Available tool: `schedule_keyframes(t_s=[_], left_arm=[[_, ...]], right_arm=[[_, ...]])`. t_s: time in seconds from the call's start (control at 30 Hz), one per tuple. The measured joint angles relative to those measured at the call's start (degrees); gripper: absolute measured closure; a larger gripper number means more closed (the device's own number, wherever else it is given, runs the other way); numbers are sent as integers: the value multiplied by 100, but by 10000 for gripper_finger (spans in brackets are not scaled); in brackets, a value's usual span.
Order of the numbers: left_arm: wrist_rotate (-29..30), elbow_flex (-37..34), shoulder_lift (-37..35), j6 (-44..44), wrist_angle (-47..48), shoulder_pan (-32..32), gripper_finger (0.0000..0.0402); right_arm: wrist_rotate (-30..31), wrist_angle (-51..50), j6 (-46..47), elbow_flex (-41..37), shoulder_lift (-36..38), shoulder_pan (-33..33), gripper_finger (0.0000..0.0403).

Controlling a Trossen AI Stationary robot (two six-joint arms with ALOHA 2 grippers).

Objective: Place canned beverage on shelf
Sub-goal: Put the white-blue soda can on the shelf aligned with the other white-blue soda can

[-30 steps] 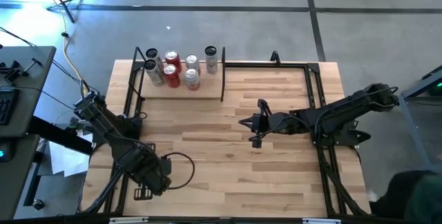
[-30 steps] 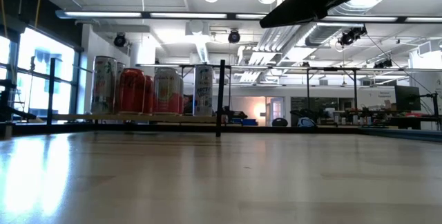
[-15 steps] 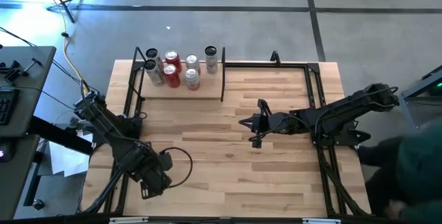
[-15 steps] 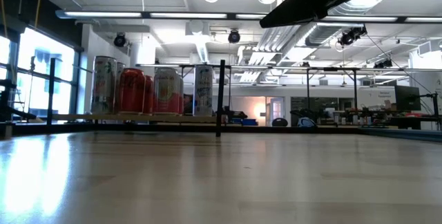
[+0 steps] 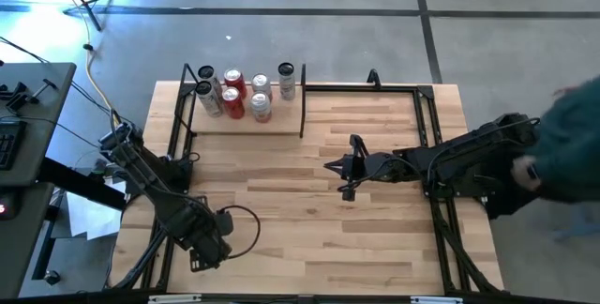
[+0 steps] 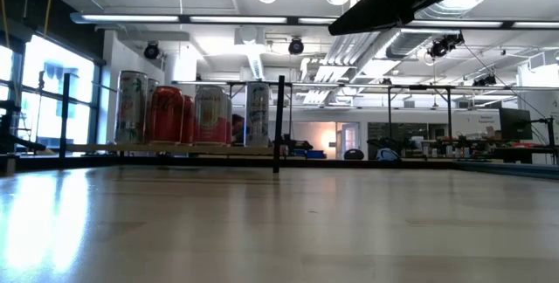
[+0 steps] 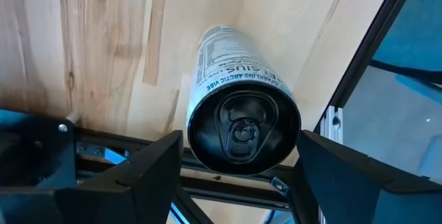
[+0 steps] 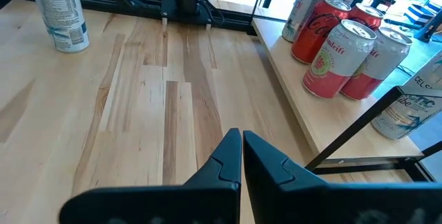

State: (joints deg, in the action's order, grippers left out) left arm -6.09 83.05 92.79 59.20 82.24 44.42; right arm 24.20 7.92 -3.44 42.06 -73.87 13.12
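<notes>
Item: left gripper (image 7: 238, 182), near front-left corner of table (image 5: 375, 238). I read its fingers as spread wide, one either side of an upright tall can (image 7: 238, 113) seen top-down in the left wrist view; gaps show on both sides, so no contact yet. The same can stands near the far table edge in the right wrist view (image 8: 61, 10).

Item: right gripper (image 8: 240, 156), hovering mid-table, fingers pressed together, holding nothing. Arm waits.

Item: shelf (image 5: 246, 121), far-left corner, black uprights at both ends. Holds seven cans (image 5: 246, 93), clustered along its back edge: two red, the rest silver or dark-topped. Front strip of the board is bare.

Item: person's sleeve (image 5: 572, 144), beyond right table edge.

Step in hand, by my judgement: the pick, fingers bracketing the can before closing.

Next move calls for: closing squarely on the can body, lifting clear, carrying it across to the shelf's bare front strip without clipping the near upright.
</notes>
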Motion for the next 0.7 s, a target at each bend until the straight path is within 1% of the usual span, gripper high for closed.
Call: schedule_keyframes(t_s=[0.33,0.43,0.5,0.57,0.7], left_arm=[[40,3,15,-863,17,-70,126],[-33,96,37,-1214,46,-98,126],[74,180,50,-1419,84,-114,129],[216,254,57,-1485,104,-144,133],[231,383,57,-1482,385,-214,142]], right_arm=[[0,0,0,0,0,-2,403],[0,0,0,0,0,-2,403],[0,0,0,0,0,-2,403],[-2,0,2,0,0,-2,403],[-33,-2,1,0,0,-1,403]])
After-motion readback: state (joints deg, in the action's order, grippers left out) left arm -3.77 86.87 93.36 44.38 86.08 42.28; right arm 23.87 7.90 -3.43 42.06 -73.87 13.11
